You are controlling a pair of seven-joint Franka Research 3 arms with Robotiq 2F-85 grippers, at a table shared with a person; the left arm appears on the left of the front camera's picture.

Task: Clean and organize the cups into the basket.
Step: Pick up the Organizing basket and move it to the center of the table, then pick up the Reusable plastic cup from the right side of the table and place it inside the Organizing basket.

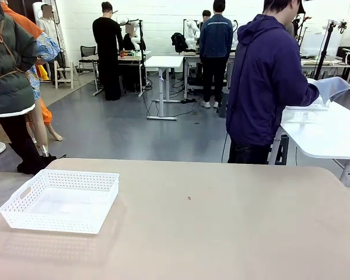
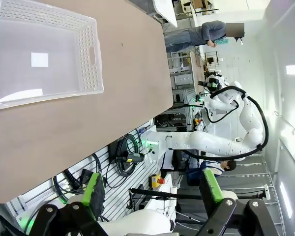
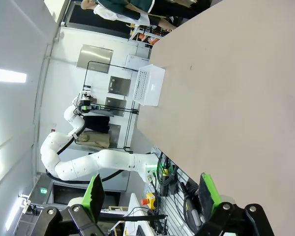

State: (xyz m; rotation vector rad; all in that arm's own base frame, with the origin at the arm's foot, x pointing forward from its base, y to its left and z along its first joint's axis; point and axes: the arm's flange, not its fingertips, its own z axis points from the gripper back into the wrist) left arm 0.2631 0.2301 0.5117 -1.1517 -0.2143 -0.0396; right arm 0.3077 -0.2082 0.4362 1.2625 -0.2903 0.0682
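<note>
Left gripper (image 2: 152,189): 2 fingers spread wide, holding nothing, raised off the table (image 1: 221,221) | Right gripper (image 3: 152,191): 2 fingers spread wide, holding nothing, raised likewise | Basket (image 1: 46,224): on table's left part, near far edge.

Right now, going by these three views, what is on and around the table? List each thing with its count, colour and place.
basket: one, white perforated plastic, on the far-left part of the table
table: one, tan top, spanning the foreground
speck: one, small and dark, near the table's middle
side table: one, white, beyond the far right corner
person: one, dark purple hooded jacket, standing past the far edge, turned toward the side table
left gripper: one, black with green pads, open, holding nothing, off the table's edge
right gripper: one, black with green pads, open, holding nothing, off the table's edge
</note>
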